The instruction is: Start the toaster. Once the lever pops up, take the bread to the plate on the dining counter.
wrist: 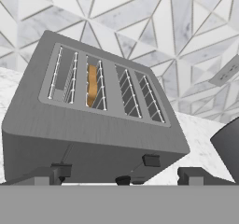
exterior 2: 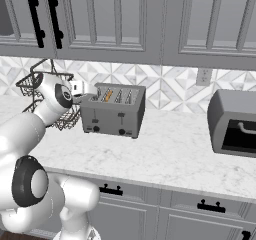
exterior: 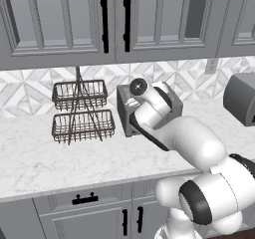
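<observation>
Marble worktop under grey cabinets: the toaster (exterior 2: 114,109) stands near the tiled back wall, bread (wrist: 92,85) sunk in its second slot from the left.
The gripper (wrist: 120,176) hovers over its front, wide open and empty; best to wait for the lowered left lever (wrist: 151,160) to pop up. No readable writing.

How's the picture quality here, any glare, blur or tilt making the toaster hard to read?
Hand view: sharp, no glare, but rolled, so the toaster looks tilted; bread clear in the second slot. Right base view: even flat light, toaster crisp. Left base view: the arm hides most of the toaster.
</observation>
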Robot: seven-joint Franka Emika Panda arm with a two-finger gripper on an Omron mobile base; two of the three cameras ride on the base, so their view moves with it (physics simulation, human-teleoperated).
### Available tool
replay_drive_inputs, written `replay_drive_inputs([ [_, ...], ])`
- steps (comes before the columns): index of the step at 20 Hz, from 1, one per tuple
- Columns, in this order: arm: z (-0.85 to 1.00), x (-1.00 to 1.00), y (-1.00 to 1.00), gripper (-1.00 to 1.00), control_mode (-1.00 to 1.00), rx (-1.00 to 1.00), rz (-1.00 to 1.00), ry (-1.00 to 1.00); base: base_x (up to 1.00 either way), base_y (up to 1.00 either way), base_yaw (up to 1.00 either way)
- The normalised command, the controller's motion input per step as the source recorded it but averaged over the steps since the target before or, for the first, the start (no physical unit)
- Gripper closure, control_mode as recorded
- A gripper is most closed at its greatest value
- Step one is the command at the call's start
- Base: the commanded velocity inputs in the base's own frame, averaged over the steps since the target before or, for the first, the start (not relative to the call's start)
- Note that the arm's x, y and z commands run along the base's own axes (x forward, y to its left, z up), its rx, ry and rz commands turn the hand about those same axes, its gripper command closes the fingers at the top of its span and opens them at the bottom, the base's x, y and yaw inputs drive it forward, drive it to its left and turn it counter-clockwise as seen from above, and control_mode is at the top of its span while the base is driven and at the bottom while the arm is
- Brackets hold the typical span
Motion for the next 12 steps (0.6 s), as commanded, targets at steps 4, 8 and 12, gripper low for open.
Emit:
replay_drive_inputs([
  [4,0.00,0.00,0.00,-1.00,-1.00,0.00,0.00,0.00,0.00,0.00,0.00],
  [8,0.00,0.00,0.00,-1.00,-1.00,0.00,0.00,0.00,0.00,0.00,0.00],
  [12,0.00,0.00,0.00,-1.00,-1.00,0.00,0.00,0.00,0.00,0.00,0.00],
])
